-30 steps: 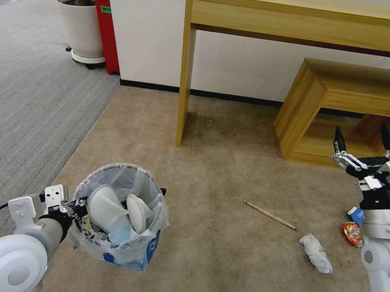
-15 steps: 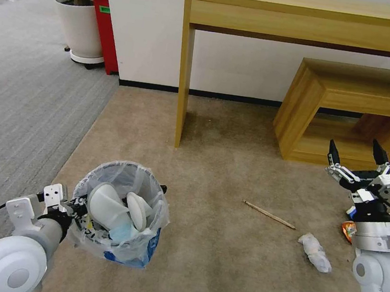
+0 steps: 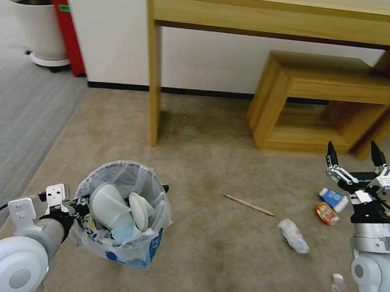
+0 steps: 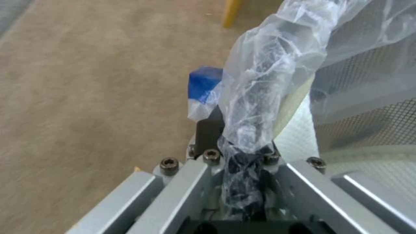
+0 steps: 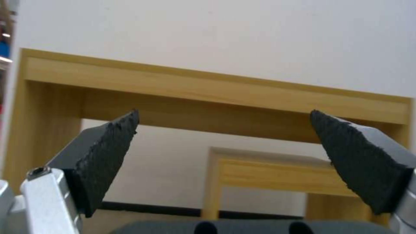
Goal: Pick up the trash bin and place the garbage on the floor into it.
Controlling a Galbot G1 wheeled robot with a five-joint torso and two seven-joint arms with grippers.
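Down at near left, the left end effector point(image 3: 76, 209) grips the bag-lined rim of the trash bin point(image 3: 121, 213). At right, the right end effector point(image 3: 354, 155) hangs open above the floor point(image 3: 211, 167), near the stick point(image 3: 248, 204) and tissue wad point(image 3: 292, 234).

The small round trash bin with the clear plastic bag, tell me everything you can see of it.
The small round dark trash bin has a mesh-looking wall and a crinkled clear plastic liner folded over its rim, blue at the lower part. It stands roughly upright over the beige short-pile carpet, at the robot's front left. Inside lie two white slippers and something pale blue. The left gripper is shut on its near rim, pinching plastic and wall together. Whether its base touches the carpet cannot be told.
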